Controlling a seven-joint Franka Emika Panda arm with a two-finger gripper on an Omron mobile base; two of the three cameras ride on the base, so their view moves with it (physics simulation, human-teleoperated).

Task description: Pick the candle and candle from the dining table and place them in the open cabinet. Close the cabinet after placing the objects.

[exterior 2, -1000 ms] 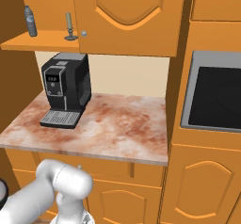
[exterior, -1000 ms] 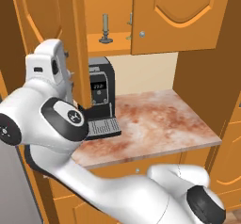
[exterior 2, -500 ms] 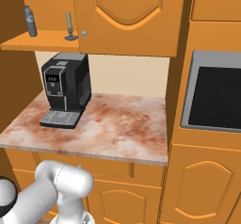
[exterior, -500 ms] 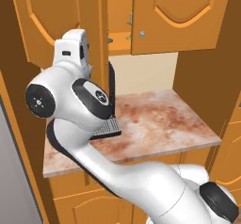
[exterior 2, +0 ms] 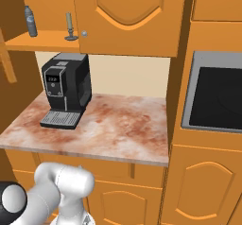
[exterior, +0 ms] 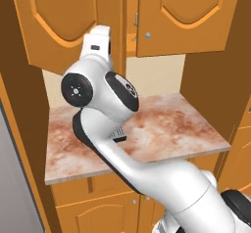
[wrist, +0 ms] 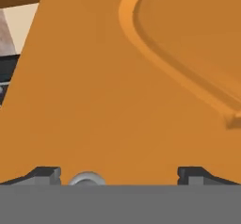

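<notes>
Fingers wide against the open door, knob just between them

In the hand view the fingers stand wide apart and empty, close to the open cabinet door, its small silver knob nearer one fingertip, so the closing push looks next; farther back, in the right base view, an olive candle stands upright on the cabinet shelf beside a bottle, above the worktop

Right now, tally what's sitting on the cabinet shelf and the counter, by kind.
Candle: 1
Bottle: 1
Coffee machine: 1
Total: 3. Candle and bottle stand on the open cabinet shelf, coffee machine on the counter.
</notes>
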